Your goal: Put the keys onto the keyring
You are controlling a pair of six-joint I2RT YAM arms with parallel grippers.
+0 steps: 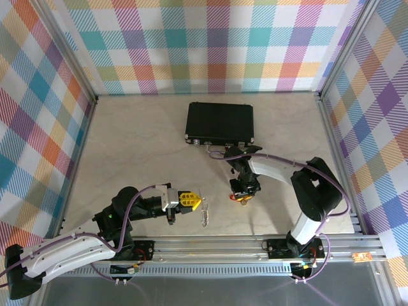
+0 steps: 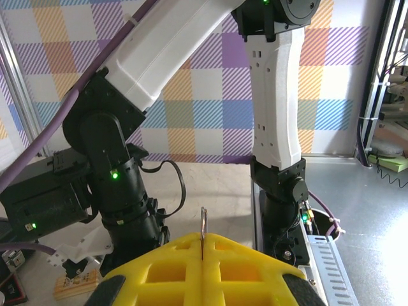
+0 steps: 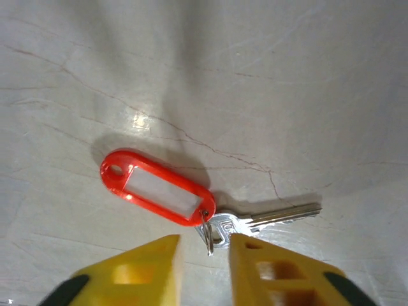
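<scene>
Left jaws: pressed together on the keyring (image 1: 204,213); its thin metal edge stands up between the yellow fingers (image 2: 159,274).
Right jaws: spread a little, tips pointing down at the bench (image 1: 140,146), nothing pinched.
Key (image 3: 268,218): flat on the bench, its head just ahead of the gap between the right fingers (image 3: 143,271).
Tag (image 3: 156,187): red, oblong, joined to the key's head by a small ring, also lying flat.
Keyring and key: apart, the keyring held high above the bench.
Case (image 1: 219,123): black, at the bench's far side.
</scene>
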